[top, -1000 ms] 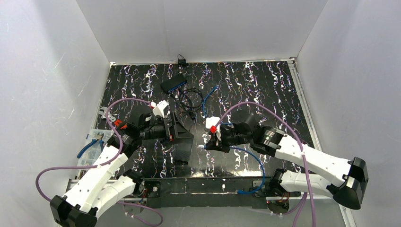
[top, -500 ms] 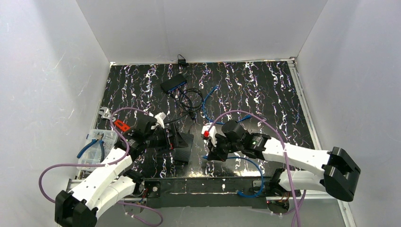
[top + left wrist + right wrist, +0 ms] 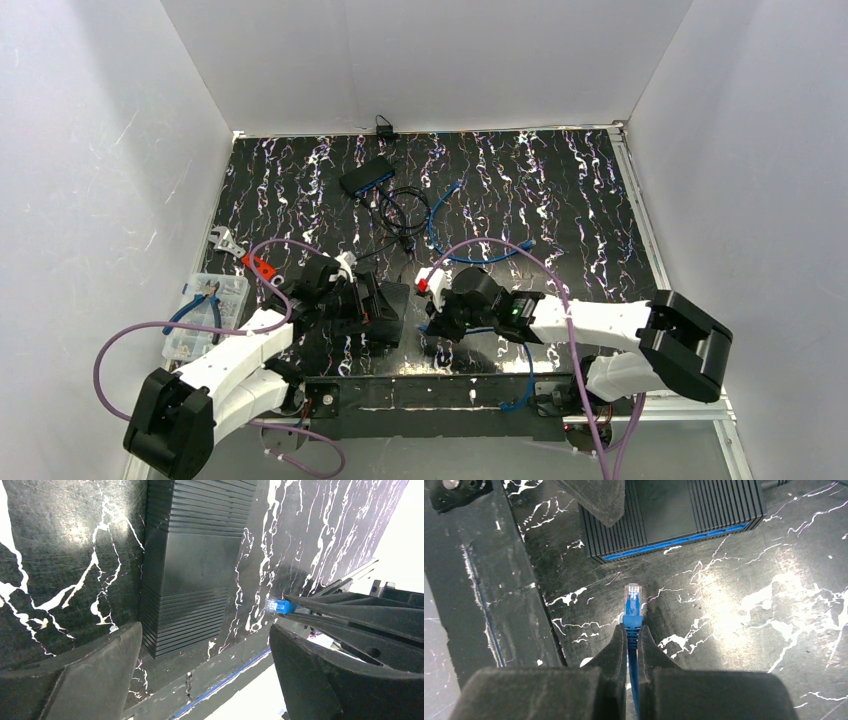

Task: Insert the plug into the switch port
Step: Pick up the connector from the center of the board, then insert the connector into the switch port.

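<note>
The switch [image 3: 674,515] is a black ribbed box lying flat, with a row of blue ports [image 3: 674,542] on its side. My right gripper [image 3: 632,630] is shut on the blue cable just behind the plug [image 3: 631,600]. The plug's clear tip points at the ports, a short gap away. The left wrist view shows the switch [image 3: 190,575] just beyond my open left gripper [image 3: 205,655], which holds nothing. The plug [image 3: 277,606] is to the right there. From above, the left gripper [image 3: 372,305] is at the switch [image 3: 395,300] and the right gripper [image 3: 432,322] is beside it.
A second black switch [image 3: 366,175] sits at the back with black cables [image 3: 405,210] and a blue cable [image 3: 440,215]. A clear plastic box with pliers [image 3: 205,310] stands at the left edge. The black rail [image 3: 430,392] runs along the table's near edge.
Both arms have stayed near the switch. The left gripper opened wider and now sits low by the switch. The right gripper carried the plug left, toward the switch's ports.
</note>
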